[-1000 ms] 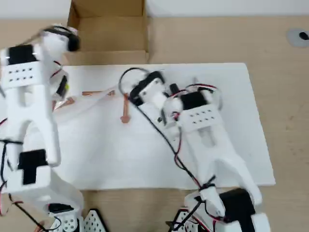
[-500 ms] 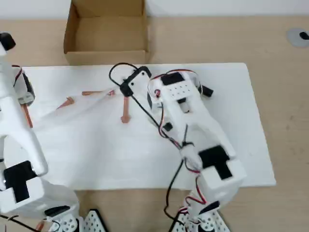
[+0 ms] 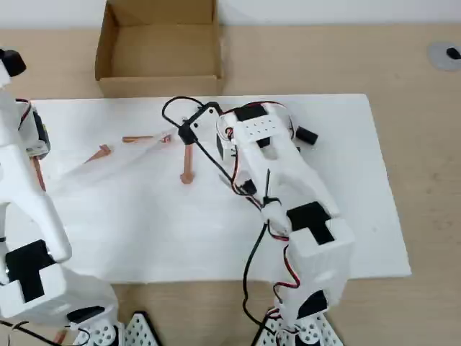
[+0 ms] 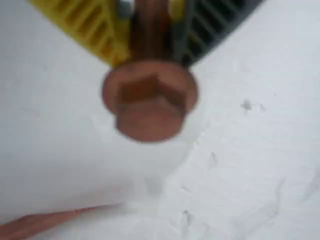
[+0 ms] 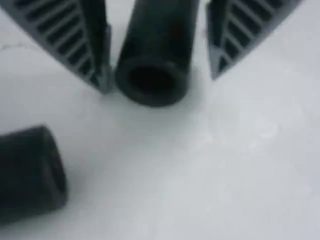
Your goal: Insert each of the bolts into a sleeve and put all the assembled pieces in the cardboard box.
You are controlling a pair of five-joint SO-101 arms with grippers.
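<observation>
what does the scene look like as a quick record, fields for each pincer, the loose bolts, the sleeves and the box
left pincer: shut on a bolt, head toward the wrist camera
right pincer: open, fingers either side of a black sleeve on the white sheet
other sleeve: lying beside it, apart
loose bolts: three, on the sheet between the arms
cardboard box: open, past the sheet's far edge

An open brown cardboard box (image 3: 162, 50) stands just beyond the white sheet (image 3: 144, 223). Three copper-brown flanged bolts lie on it: one bolt (image 3: 187, 162) with its head away from the box, one (image 3: 144, 138) crosswise, one (image 3: 99, 153) slanted. A fourth bolt (image 4: 149, 102) is clamped in the left gripper (image 4: 150, 35). One black tubular sleeve (image 5: 156, 55) lies between the right gripper's (image 5: 160, 77) parted fingers, another sleeve (image 5: 30, 172) near it
</observation>
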